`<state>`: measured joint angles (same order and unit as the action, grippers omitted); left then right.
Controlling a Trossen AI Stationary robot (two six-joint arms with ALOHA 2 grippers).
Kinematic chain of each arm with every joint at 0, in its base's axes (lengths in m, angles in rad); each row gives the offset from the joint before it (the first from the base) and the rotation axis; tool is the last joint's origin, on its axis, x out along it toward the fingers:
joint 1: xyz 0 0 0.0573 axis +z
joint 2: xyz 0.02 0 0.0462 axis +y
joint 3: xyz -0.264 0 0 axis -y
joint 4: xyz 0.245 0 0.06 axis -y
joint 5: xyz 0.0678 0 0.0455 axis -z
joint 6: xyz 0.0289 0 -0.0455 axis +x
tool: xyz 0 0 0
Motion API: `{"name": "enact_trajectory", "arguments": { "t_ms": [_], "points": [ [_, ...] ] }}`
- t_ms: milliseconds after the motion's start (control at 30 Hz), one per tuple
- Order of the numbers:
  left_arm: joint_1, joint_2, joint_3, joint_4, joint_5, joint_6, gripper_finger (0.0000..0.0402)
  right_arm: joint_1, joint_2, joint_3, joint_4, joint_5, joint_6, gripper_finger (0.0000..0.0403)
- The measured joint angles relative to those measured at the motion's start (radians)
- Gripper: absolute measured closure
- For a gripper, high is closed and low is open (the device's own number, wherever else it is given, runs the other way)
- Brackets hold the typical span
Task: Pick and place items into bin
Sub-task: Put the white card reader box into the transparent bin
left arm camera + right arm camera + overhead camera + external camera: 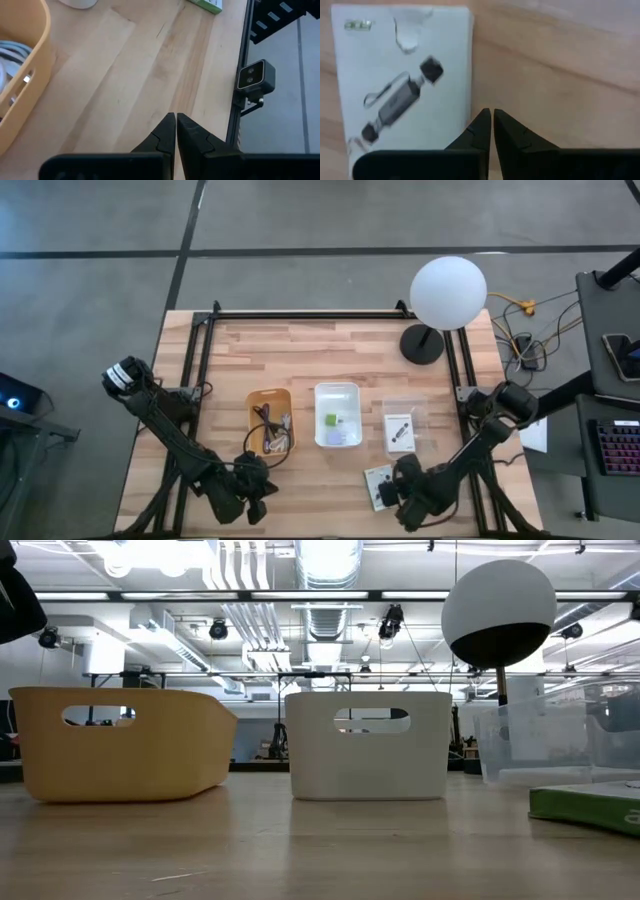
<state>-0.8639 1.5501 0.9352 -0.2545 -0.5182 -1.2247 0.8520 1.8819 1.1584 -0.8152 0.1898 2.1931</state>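
A white card printed with a dark object [400, 85] lies flat on the wood near the table's near edge [378, 483]. My right gripper [491, 116] is shut, its tips just off the card's edge [405, 488]. A second white card [399, 431] lies in a clear container right of the white bin [337, 392]. That bin holds a tiny green block [330, 420] and a pale purple thing [345, 437]. The yellow bin [270, 396] holds dark and grey cables [272, 432]. My left gripper [176, 120] is shut over bare wood near the yellow bin's near end [252, 483].
A white globe lamp [447, 292] stands on a dark base at the far right corner. A dark frame rail [300, 314] runs along the far edge and down both sides. The low view shows the yellow bin [120, 740], the white bin [368, 745] and a clear container [560, 740].
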Motion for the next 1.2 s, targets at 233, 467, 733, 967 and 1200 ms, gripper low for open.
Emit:
{"name": "enact_trajectory", "arguments": {
  "t_ms": [233,467,733,967,1200],
  "points": [
    [0.0,0.0,0.0,0.01,0.0,0.0,0.0402,-0.051,0.048,0.025,0.03,-0.005,-0.114,0.039],
    [0.0,0.0,-0.001,0.011,-0.001,0.001,0.0402,-0.102,0.053,0.111,0.408,0.162,-0.526,0.039],
    [0.0,0.0,-0.005,0.011,-0.003,0.001,0.0402,-0.183,0.045,0.198,0.07,0.261,-0.454,0.039],
    [0.0,0.002,-0.006,0.021,0.002,0.001,0.0402,-0.187,0.038,0.201,0.19,0.173,-0.663,0.039],
    [0.034,0.007,-0.039,0.186,0.02,0.018,0.0402,-0.219,0.064,0.194,0.313,-0.084,-0.707,0.039]
  ]
}}
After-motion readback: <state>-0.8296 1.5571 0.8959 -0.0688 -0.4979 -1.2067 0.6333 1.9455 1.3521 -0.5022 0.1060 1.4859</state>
